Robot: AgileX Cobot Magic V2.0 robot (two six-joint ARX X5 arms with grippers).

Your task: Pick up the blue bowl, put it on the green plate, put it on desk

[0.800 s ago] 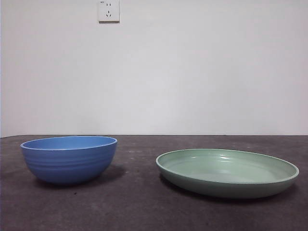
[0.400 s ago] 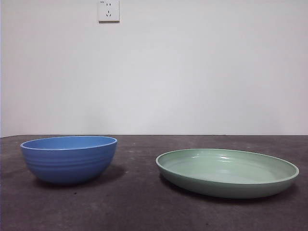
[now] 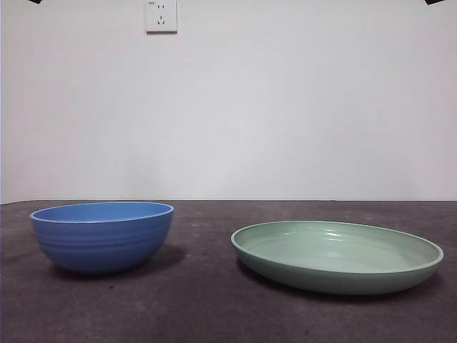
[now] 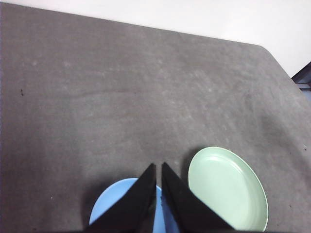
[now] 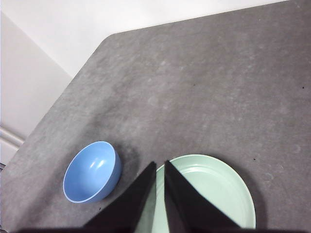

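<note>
dark speckled desk (image 3: 214, 314), white wall behind. blue bowl (image 3: 102, 236) sits beside green plate (image 3: 337, 256), apart; you have nothing done yet. left gripper (image 4: 156, 171) high over the bowl, right gripper (image 5: 160, 167) over the plate, both nearly closed, empty.

The blue bowl (image 3: 102, 236) looks like matt plastic, smooth inside with faint horizontal ribs around its outer wall. The green plate (image 3: 335, 256) has a smoother, slightly glossy finish that catches pale highlights along its inner rings and raised rim. The desk (image 3: 200, 300) is a dark grey-brown surface, rough and speckled, dull with no shine, and both grippers' jaws look plain matt black.
</note>
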